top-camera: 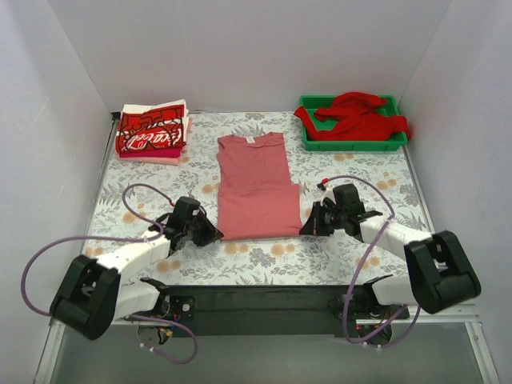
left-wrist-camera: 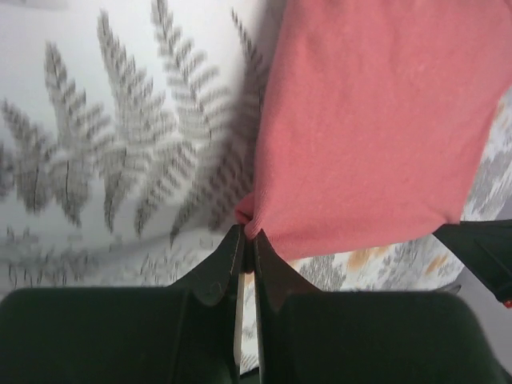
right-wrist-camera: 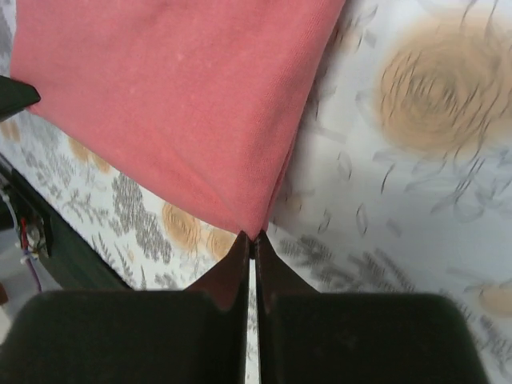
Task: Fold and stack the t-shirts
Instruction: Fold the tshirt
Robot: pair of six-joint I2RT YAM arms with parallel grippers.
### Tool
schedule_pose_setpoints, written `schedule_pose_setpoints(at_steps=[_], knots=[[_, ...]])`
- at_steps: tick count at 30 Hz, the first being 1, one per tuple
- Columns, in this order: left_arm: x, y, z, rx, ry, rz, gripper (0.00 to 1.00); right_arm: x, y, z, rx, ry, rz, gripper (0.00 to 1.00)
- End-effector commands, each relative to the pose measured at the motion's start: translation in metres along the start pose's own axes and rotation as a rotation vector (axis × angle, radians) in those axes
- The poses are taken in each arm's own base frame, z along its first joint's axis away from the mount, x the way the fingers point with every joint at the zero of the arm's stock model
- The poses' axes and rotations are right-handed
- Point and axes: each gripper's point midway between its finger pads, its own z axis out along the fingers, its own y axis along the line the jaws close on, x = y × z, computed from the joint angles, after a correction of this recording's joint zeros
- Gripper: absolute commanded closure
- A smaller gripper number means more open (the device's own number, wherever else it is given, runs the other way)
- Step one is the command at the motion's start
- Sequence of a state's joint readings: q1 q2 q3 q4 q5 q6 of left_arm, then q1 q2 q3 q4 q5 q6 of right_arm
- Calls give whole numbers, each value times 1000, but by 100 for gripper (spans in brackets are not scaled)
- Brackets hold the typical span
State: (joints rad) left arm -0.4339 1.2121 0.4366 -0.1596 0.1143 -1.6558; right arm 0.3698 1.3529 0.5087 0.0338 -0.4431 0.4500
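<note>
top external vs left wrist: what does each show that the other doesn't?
Only top external: the stack of folded red-and-white printed t-shirts far left, and the green plastic tray far right with the bright red t-shirt heaped in it. Only left wrist: the left gripper shut on a near corner of the plain salmon-pink t-shirt, cloth bunched at its tips. Both: that shirt on the floral tablecloth, with the left gripper at its corner.

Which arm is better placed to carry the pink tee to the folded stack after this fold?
Probably left: the folded stack lies far left, on its side, and the left gripper pinches a near corner of the pink tee.
</note>
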Motion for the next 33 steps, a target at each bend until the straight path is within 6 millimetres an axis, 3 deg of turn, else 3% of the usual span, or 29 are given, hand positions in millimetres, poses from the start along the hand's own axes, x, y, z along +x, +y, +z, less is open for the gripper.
schedule_pose_setpoints(at_steps=[1, 3, 4, 5, 7, 9, 10, 11, 12, 16, 21, 26, 30, 33], knots=[[26, 9, -29, 11, 26, 5, 100, 44, 4, -22, -24, 83, -5, 99], [37, 13, -41, 9, 50, 6, 100, 68, 11, -31, -50, 131, -7, 99], [41, 0, -55, 81, 51, 13, 100, 66, 21, -40, -73, 105, -32, 99], [43, -5, -61, 110, 58, 14, 100, 76, 22, -47, -65, 134, -25, 99], [48, -18, -77, 179, 77, 22, 100, 62, 36, -62, -84, 63, -73, 99], [40, -36, -97, 241, 44, 41, 100, 53, 42, -75, -63, 30, -99, 99], [35, -39, -102, 242, 18, 49, 100, 37, 56, -86, -79, -24, -142, 99], [32, -38, -106, 225, 6, 62, 100, 31, 58, -91, -71, -41, -164, 99], [24, -49, -117, 246, -23, 70, 100, 27, 58, -94, -52, -52, -167, 99], [-1, -62, -127, 233, -124, 49, 100, 2, 78, -99, -79, -79, -184, 99], [-41, -75, -128, 173, -284, -13, 100, -45, 107, -106, -127, -155, -233, 99], [-73, -94, -133, 128, -389, -35, 100, -82, 120, -105, -183, -196, -231, 99], [-90, -113, -135, 157, -444, -22, 100, -94, 134, -102, -279, -170, -228, 99], [-106, -123, -131, 140, -473, -16, 100, -110, 134, -101, -276, -183, -225, 99]])
